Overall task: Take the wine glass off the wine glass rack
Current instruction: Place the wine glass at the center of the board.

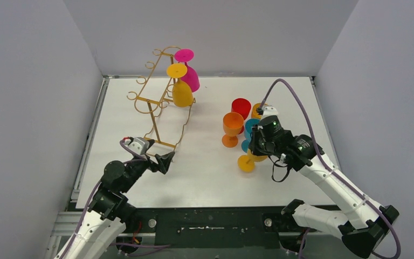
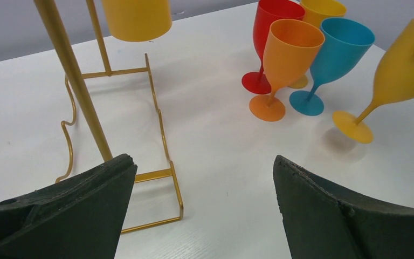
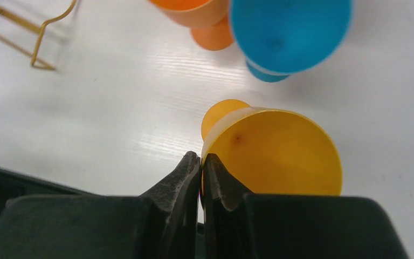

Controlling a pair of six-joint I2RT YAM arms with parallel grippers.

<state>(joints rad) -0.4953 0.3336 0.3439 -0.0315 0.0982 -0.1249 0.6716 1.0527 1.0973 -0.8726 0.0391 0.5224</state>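
Shows a white table [image 1: 205, 178] from above, with a gold rack [image 1: 152, 102] standing on its left half. Hanging upside down from the far hooks: a pink glass [image 1: 190, 75] and, just in front of it, a hung yellow glass [image 1: 181, 93].

On the right half, well apart from the rack, shows a tight cluster of upright glasses: a red glass [image 1: 241, 107], an orange glass [image 1: 232, 125], a blue glass [image 1: 249, 128] and a rear yellow glass [image 1: 256, 110] mostly hidden behind the others.

At the near side of that cluster, shows the right claw [image 1: 254, 147] clenched on the rim of a yellow glass [image 1: 245, 163], pinching the wall of the bowl between both tips. Off the rack and tilted, bowl leaning toward the arm, foot pointing left. Just beside the blue glass. Cannot tell whether the foot touches the table or hangs just above it.

Shows the left claw [image 1: 165, 161] released, its fingers [image 2: 86, 210] spread wide with nothing between them but bare table. Well above the table, just beside the near end of the rack base.
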